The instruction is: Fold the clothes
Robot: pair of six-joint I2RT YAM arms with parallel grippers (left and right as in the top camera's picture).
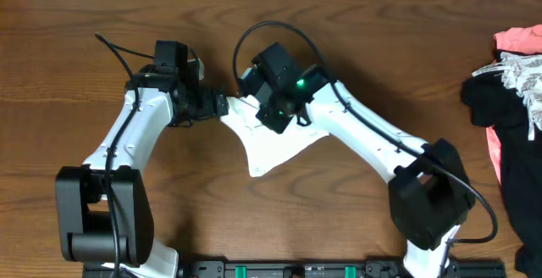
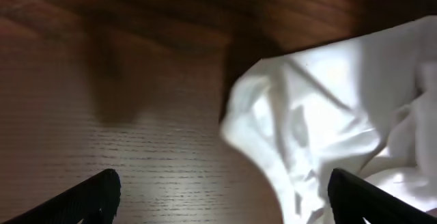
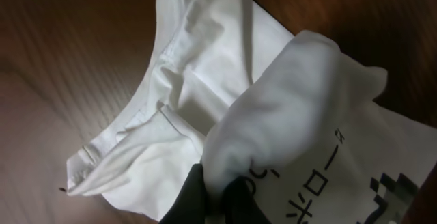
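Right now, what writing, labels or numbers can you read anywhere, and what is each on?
On the white T-shirt, right wrist view: dark printed characters, seemingly Japanese, sideways and cut off; not reliably readable.
Beside them: a blocky pixel pattern, no words.
No other text shows.

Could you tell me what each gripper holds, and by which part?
Right gripper pinches a bunched fold of the white T-shirt beside its print; left gripper holds nothing.

T-shirt (image 1: 275, 147) on table (image 1: 381, 49), garment heap (image 1: 511, 100) far right
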